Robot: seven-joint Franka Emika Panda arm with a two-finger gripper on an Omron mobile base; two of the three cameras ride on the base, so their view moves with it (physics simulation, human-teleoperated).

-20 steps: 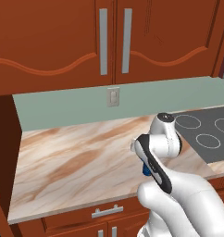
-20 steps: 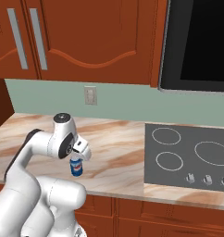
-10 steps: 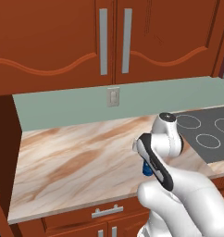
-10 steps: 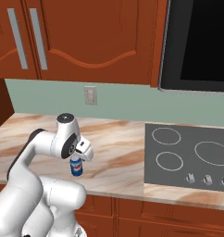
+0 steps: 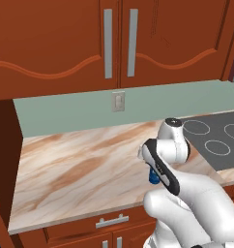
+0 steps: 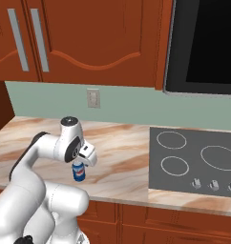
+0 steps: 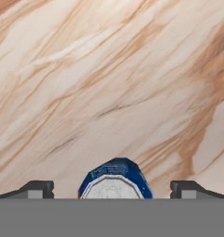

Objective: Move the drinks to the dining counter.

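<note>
From the left base view, the blue can with white label (image 5: 153,177) stands on the marble counter (image 5: 80,169) beneath the arm. Right base view: the can is upright, at nine o'clock of the black cooktop (image 6: 198,162). Hand view: the end effector (image 7: 112,190) is still above the can, fingers spread wide, nothing grasped. Delivery hasn't begun.

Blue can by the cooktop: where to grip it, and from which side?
Grip the blue can across its round side wall, just below the top rim, coming straight down. It stands upright on the marble counter, and the gripper is still above it, fingers apart.
</note>
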